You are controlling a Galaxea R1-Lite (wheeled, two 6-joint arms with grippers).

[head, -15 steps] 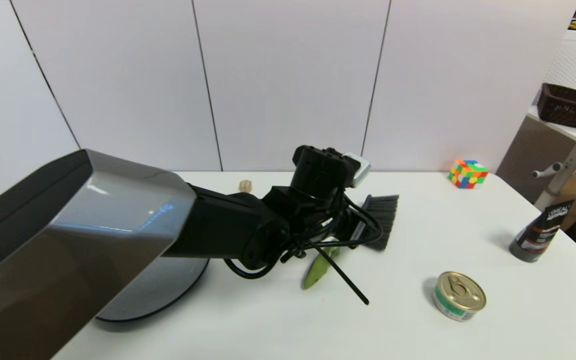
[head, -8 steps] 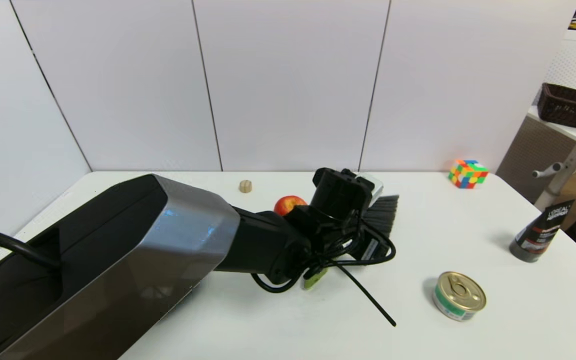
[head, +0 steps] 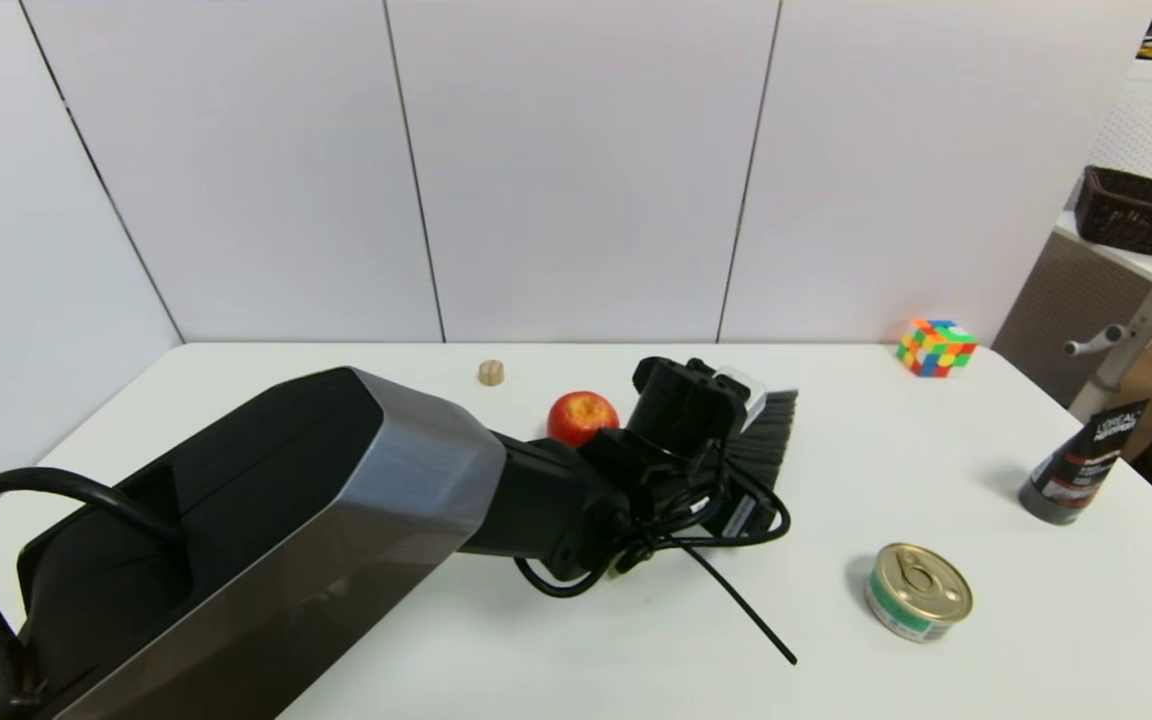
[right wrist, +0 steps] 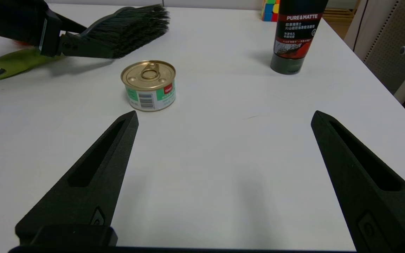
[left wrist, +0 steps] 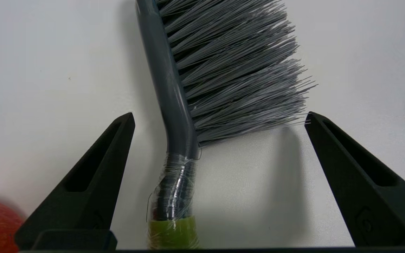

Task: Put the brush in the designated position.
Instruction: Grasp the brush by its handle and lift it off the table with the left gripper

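Straddling the brush (left wrist: 178, 140) at its neck, the left gripper (left wrist: 220, 121) is held wide open, bristles toward one jaw, so closing can clamp it.

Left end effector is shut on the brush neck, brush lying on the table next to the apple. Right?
Not quite. The left end effector is open: in the left wrist view its fingers straddle the neck of the brush without touching it. The rest holds: the brush lies on the table next to the apple.
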